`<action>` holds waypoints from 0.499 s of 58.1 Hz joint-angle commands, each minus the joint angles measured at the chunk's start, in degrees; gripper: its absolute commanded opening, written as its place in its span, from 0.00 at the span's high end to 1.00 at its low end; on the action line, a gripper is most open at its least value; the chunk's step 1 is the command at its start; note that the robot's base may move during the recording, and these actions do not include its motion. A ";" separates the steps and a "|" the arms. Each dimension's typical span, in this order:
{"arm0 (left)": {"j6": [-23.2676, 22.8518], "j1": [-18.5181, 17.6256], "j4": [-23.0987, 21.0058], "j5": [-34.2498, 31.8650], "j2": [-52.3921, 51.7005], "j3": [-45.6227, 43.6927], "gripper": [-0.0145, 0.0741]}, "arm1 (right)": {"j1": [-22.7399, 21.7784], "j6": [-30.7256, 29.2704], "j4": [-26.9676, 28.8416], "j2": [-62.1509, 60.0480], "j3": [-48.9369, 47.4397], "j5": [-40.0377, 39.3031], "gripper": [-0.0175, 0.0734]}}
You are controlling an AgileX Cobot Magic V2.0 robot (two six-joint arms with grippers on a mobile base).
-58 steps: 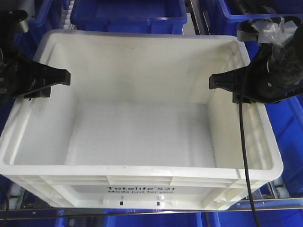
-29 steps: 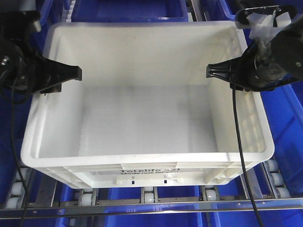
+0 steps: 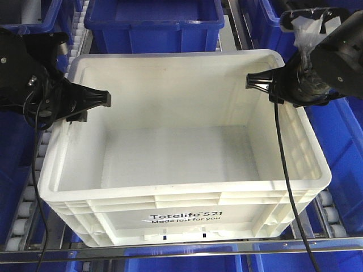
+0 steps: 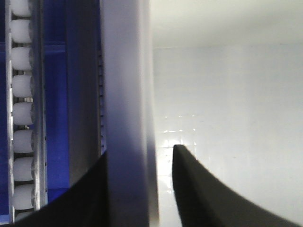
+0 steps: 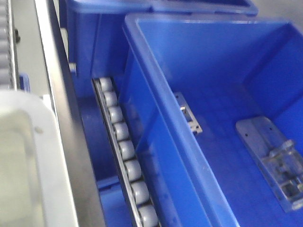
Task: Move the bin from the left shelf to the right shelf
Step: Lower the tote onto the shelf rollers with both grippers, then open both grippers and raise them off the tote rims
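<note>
- Centrally, the bin is a large white rectangular tote of smooth, slightly glossy plastic, with a rounded lip, horizontal ribs under the rim and a bare interior.
- Black print on the bin's near wall reads "Totelife 521" above "Made just for you".
- Beneath the bin, the right shelf shows steel rails with small white rollers and a flat steel front bar just below the bin's near wall.
- At the bin's left wall, the left gripper straddles the rim: in the left wrist view one matte black finger lies inside against the white wall and the other outside, closed on that wall.
- At the bin's right wall near the far corner, the right gripper pokes a black finger over the rim; whether it clamps the wall I cannot tell, since the right wrist view shows no fingers.
- Behind the bin sits a dark blue tote of moulded plastic; more blue totes flank the bin on both sides.
- Right of the bin, the right wrist view shows a blue tote holding a pale metal bracket, beside a roller rail.
- A black cable hangs from the right arm across the bin's right wall.
</note>
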 commanded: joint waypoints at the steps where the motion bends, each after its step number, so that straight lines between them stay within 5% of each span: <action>1: 0.04 -0.31 0.08 -2.81 -2.36 -2.06 0.43 | -0.40 1.05 -2.68 -2.55 -1.84 -3.17 0.37; 17: 1.18 -1.66 1.72 -6.00 -6.85 -1.30 0.38 | -0.25 -1.94 -2.87 -7.73 0.69 -7.07 0.36; 29: 1.03 -3.84 4.75 -16.91 -15.02 10.16 0.38 | -0.25 -2.90 -3.56 -16.50 13.37 -21.75 0.36</action>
